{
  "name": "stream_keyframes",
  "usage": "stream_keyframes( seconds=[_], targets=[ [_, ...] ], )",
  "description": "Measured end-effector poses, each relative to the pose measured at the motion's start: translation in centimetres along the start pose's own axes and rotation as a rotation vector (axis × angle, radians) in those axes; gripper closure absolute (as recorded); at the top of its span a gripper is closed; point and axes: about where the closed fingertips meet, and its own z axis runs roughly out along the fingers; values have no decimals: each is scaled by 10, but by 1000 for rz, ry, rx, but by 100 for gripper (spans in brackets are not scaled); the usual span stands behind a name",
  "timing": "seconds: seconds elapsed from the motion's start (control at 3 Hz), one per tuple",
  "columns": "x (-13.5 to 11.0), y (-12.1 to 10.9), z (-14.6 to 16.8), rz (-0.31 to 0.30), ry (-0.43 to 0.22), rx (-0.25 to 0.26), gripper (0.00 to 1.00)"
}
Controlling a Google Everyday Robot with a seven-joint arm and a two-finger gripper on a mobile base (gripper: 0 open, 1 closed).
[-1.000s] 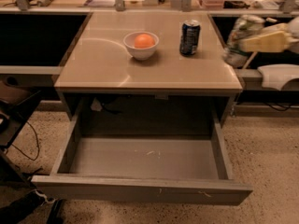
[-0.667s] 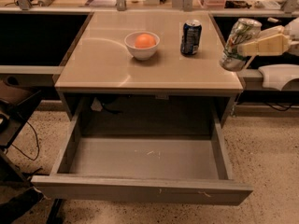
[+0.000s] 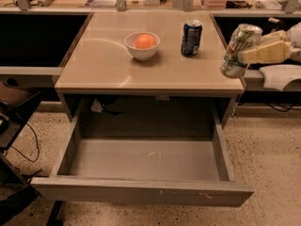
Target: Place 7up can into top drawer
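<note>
The 7up can (image 3: 239, 49), whitish-silver with green markings, hangs tilted in the air over the table's right front corner. My gripper (image 3: 257, 51) comes in from the right edge and is shut on the can, its cream fingers (image 3: 265, 53) clamped across the can's side. The top drawer (image 3: 141, 193) is pulled fully open below the tabletop, its grey floor bare. The can is above and to the right of the drawer's right wall.
On the tan table (image 3: 103, 65) stand a white bowl (image 3: 142, 46) holding an orange and a dark blue can (image 3: 191, 38). Dark cables and equipment lie on the floor at the left. A shelf with clutter runs along the back.
My gripper has carried the 7up can a little way at the same height, near the table's right front corner.
</note>
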Motion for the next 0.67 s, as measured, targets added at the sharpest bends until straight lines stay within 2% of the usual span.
stream_keyframes(
  seconds=[0.33,0.67],
  targets=[
    [-10,43,-28,-191,44,151,100],
    [-47,109,-42,-421,48,299,100]
  ],
)
